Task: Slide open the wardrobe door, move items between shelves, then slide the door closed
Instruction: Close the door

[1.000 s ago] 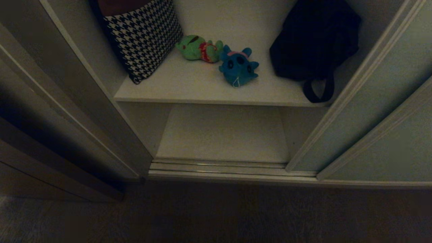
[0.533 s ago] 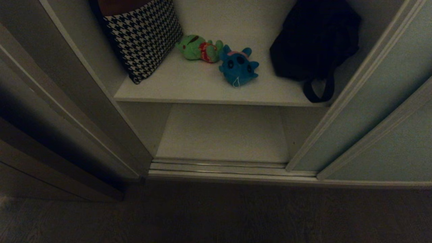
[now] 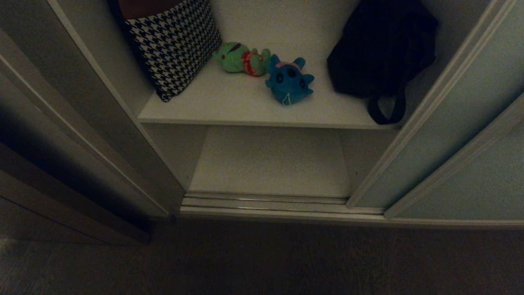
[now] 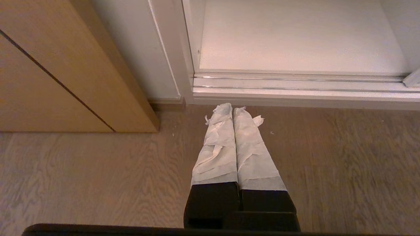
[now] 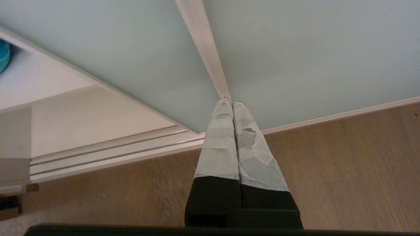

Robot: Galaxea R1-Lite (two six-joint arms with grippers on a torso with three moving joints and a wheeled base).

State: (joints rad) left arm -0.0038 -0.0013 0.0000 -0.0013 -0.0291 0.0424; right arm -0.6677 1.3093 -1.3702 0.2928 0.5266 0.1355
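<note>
The sliding wardrobe door [image 3: 434,135] stands slid to the right, so the wardrobe is open. On the upper shelf [image 3: 229,104] lie the items: a green plush toy [image 3: 239,58] and a blue plush toy [image 3: 289,80] side by side. The lower shelf [image 3: 270,162] is bare. Neither arm shows in the head view. My right gripper [image 5: 229,102] is shut and empty, its tips close to the door [image 5: 141,55] near its metal frame strip [image 5: 206,49]. My left gripper [image 4: 232,108] is shut and empty, low over the wooden floor before the door track [image 4: 295,83].
A houndstooth cushion [image 3: 176,43] leans at the upper shelf's left. A black strapped bag [image 3: 380,49] sits at its right, its strap hanging over the shelf edge. A wooden cabinet [image 4: 65,75] stands left of the wardrobe. The door track [image 3: 266,203] runs along the floor.
Nothing has visibly moved in the head view; the toys, cushion, bag and door stay where they were.
</note>
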